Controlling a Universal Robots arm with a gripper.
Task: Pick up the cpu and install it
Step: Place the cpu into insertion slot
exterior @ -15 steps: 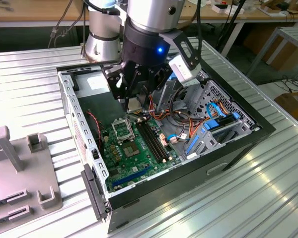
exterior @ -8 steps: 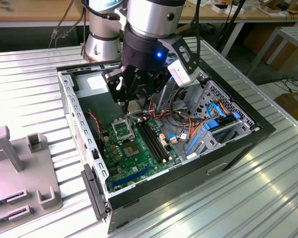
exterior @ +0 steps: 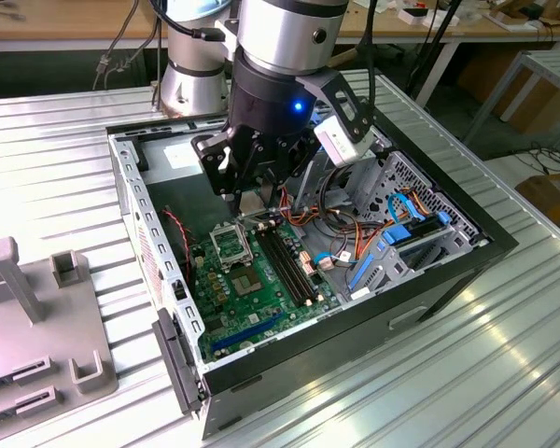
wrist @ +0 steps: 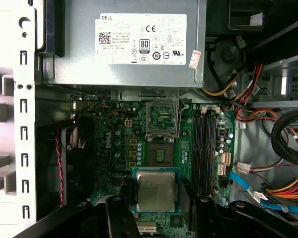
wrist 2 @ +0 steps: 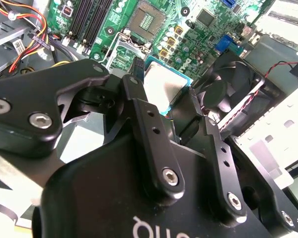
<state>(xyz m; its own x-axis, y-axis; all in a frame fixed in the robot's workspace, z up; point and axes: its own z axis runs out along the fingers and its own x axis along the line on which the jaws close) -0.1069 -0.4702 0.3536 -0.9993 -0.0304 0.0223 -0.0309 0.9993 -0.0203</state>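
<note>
First wrist view is showing me the gripper point(wrist: 156, 184) clamping the cpu point(wrist: 155, 194), hovering over the motherboard point(wrist: 116, 144) near the socket point(wrist: 163, 119).

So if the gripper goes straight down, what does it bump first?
Likely the motherboard, near the socket. The gripper holds the cpu under it, so the cpu would touch first. I can't tell if it's right over the socket.
</note>
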